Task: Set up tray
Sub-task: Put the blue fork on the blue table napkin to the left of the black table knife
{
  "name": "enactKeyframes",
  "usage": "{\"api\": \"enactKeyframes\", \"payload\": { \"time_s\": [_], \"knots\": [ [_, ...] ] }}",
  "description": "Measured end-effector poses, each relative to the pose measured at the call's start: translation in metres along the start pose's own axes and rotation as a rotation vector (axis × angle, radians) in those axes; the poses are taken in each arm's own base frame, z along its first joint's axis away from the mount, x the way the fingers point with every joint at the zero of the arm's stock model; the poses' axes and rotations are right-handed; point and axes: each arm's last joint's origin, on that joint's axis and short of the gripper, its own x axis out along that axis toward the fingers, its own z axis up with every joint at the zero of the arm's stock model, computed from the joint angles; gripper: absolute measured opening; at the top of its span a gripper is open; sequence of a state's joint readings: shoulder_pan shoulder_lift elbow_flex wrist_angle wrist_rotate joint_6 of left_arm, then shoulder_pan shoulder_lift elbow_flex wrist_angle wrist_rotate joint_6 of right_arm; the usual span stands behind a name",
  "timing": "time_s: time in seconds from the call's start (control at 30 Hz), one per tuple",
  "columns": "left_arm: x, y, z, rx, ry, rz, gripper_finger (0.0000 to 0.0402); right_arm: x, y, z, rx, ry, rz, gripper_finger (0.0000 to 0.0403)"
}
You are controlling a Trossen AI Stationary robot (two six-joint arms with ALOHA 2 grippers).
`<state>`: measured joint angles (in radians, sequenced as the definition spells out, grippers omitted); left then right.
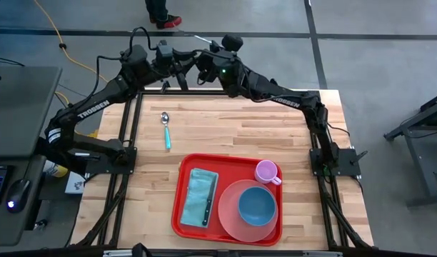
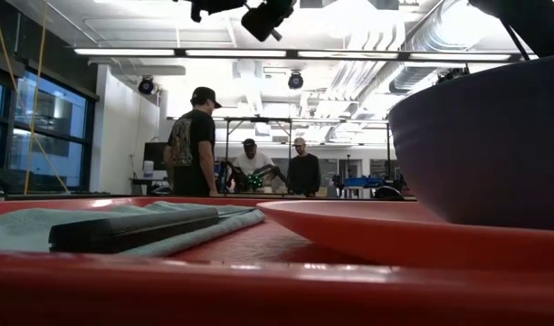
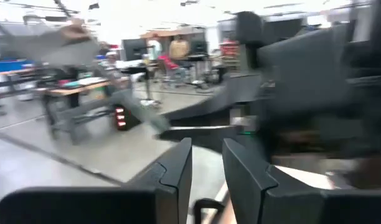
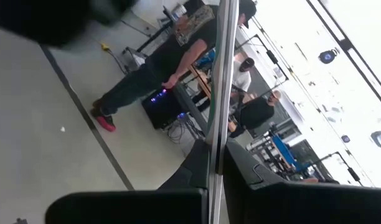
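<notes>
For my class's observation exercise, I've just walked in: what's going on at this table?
Two robot arms are setting up a red tray. It already holds a napkin with a knife on it, a plate with a bowl, and a pink cup. A spoon lies on the table outside the tray. Both arms are raised at the table's far edge: the right gripper pinches a thin metal utensil, and the left gripper is open and empty.

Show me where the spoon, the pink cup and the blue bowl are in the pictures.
spoon [image 1: 166, 133]: high view, middle of its teal handle.
pink cup [image 1: 266, 171]: high view, its open inside.
blue bowl [image 1: 257, 204]: high view, centre of its inside.
</notes>
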<state>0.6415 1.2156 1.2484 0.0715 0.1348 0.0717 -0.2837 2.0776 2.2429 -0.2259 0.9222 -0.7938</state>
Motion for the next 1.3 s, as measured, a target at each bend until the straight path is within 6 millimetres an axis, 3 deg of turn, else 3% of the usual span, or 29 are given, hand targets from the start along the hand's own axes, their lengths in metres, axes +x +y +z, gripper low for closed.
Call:
{"api": "enactKeyframes", "payload": {
  "time_s": [0.23,0.9,1.1,1.3],
  "knots": [
    [0.010,0.005,-0.004,0.007,-0.026,0.077,0.0124,-0.006,-0.002,0.003,-0.029,-0.024,0.027,0.0000],
    [0.017,0.007,0.001,-0.048,-0.145,-0.021,0.0124,-0.010,0.003,0.002,-0.073,-0.044,0.099,0.0000],
    [0.018,0.006,-0.007,-0.059,-0.062,-0.040,0.0124,-0.003,-0.006,-0.002,-0.110,-0.029,0.070,0.0000],
    [0.019,0.007,-0.005,-0.056,-0.089,-0.006,0.0124,-0.003,-0.028,-0.003,-0.102,-0.025,0.030,0.0000]
  ]
}}
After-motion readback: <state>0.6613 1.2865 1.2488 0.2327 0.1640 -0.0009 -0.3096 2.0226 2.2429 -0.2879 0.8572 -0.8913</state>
